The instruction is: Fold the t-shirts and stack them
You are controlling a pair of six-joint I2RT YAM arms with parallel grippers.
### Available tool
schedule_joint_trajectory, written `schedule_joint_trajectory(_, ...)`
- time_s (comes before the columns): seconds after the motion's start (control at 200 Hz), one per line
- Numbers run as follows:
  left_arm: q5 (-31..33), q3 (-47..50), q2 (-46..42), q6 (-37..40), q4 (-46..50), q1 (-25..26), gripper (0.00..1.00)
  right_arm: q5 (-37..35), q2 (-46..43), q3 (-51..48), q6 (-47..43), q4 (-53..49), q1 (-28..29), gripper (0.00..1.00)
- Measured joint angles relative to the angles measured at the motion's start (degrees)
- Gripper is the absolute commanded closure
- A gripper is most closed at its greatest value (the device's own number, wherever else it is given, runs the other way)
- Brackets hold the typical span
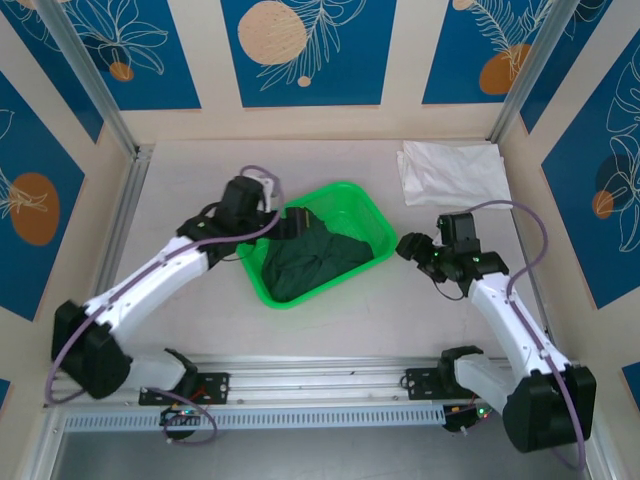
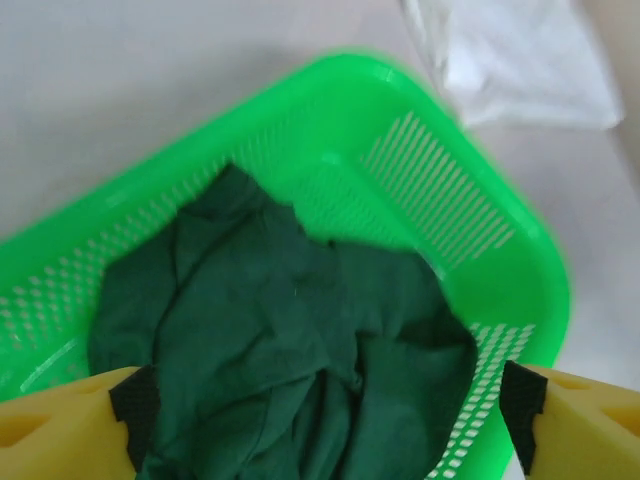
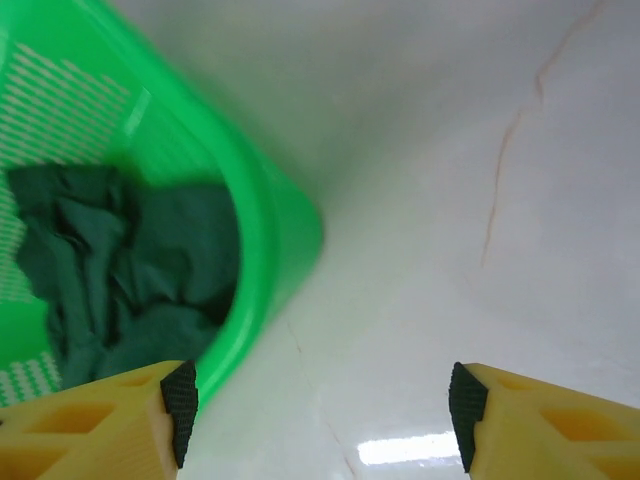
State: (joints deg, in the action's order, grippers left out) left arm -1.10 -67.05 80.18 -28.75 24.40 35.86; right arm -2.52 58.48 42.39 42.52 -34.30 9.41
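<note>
Left jaws open above green shirt in basket; right jaws open beside basket; white shirt beyond.

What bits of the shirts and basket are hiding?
Top view: the dark green cloth t-shirt covers much of the floor of the bright green plastic mesh basket.
Left wrist view: the white cloth t-shirt is blurred and cut off by the top edge.
Right wrist view: left edge crops the basket.

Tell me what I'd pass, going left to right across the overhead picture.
Left arm's base → green basket, with the dark green t-shirt bunched inside it → white t-shirt, lying farther back on the table → right arm's base.
</note>
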Motion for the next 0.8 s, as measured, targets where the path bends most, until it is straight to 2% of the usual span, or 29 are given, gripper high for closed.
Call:
schedule_joint_trajectory(0.11,2.9,-4.0,10.8,0.9,5.4,3.1,0.11,-0.5,1.1,0.0,0.1,-3.3,3.9,0.3)
schedule_joint_trajectory(0.275,6.2,-10.7,24.9,2.3,12.1,6.1,0.1,-1.4,0.7,0.0,0.3,-3.8,9.5,0.22)
schedule_joint_trajectory(0.41,7.7,-18.4,33.2,2.4,14.6,7.0,0.16,-1.9,0.6,0.0,0.5,-3.7,12.2,0.23)
schedule_joint_trajectory(0.48,8.1,-20.7,35.6,2.3,14.7,6.9,0.32,-2.0,0.6,0.0,1.0,-3.7,12.9,0.24)
schedule_joint_trajectory(0.575,8.0,-21.1,36.5,1.6,14.4,6.9,0.67,-2.0,0.9,0.0,1.6,-3.7,13.7,0.26)
schedule_joint_trajectory(0.65,8.0,-21.1,36.1,1.3,13.6,6.9,0.84,-2.0,1.6,0.0,2.4,-3.4,14.8,0.28)
schedule_joint_trajectory(0.735,8.3,-21.1,34.8,0.6,13.3,6.9,1.0,-2.0,2.9,0.0,3.1,-3.2,16.4,0.3)
schedule_joint_trajectory(0.8,8.8,-21.1,32.4,0.4,13.3,6.9,1.0,-2.2,4.0,0.2,3.8,-2.8,17.8,0.32)
